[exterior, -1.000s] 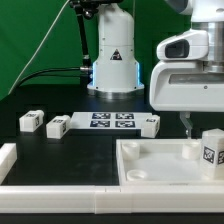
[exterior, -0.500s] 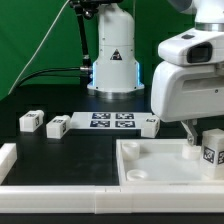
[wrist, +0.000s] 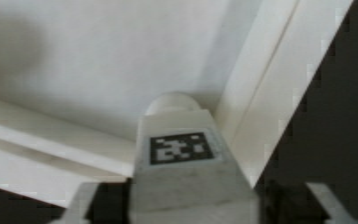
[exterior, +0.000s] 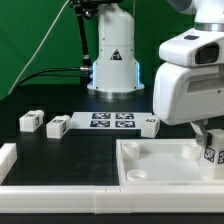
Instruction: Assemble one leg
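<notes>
The leg [exterior: 212,150] is a small white block with a square marker on its face. It stands upright in the near corner of the white tray [exterior: 160,165], at the exterior view's right. My gripper [exterior: 205,132] hangs right over it, with its fingers coming down around the leg's top. In the wrist view the leg [wrist: 179,150] stands between my two fingers [wrist: 101,205], with a dark pad against each side. The gripper [wrist: 208,205] is closing on the leg.
Three more small white blocks lie on the black table: two at the left [exterior: 31,121] [exterior: 57,126] and one by the tray's far edge [exterior: 150,124]. The marker board [exterior: 112,121] lies between them. The arm's base [exterior: 112,60] stands behind. A white rail [exterior: 10,158] runs along the front left.
My gripper has stayed over the leg and has begun to close its fingers. The leg and the other blocks have not moved.
</notes>
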Robot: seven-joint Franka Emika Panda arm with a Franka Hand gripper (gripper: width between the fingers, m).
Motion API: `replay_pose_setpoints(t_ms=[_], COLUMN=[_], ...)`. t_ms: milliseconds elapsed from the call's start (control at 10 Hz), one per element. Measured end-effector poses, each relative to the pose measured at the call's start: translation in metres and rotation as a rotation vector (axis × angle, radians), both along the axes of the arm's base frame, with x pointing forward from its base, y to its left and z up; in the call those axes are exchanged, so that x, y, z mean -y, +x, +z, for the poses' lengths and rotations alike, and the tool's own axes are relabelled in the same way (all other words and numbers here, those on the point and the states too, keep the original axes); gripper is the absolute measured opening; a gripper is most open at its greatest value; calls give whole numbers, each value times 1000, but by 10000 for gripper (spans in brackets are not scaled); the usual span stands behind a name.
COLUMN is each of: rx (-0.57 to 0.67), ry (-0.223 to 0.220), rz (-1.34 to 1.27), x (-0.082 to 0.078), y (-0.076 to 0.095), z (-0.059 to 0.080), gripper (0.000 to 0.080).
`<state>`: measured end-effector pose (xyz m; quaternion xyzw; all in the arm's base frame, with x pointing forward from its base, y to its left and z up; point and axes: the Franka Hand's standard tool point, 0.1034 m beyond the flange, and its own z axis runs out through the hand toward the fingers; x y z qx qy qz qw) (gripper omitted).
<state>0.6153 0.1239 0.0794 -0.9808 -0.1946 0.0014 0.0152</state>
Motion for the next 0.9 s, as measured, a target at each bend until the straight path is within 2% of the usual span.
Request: replay_pose_setpoints(t_ms=[200, 600, 900], rx=[-1, 1, -19], ry=[2, 24, 69], rz=[-42, -671, -1076], x=[1, 1, 2], y=[0, 2, 4], z=[0, -1, -1], gripper=[297, 294, 294])
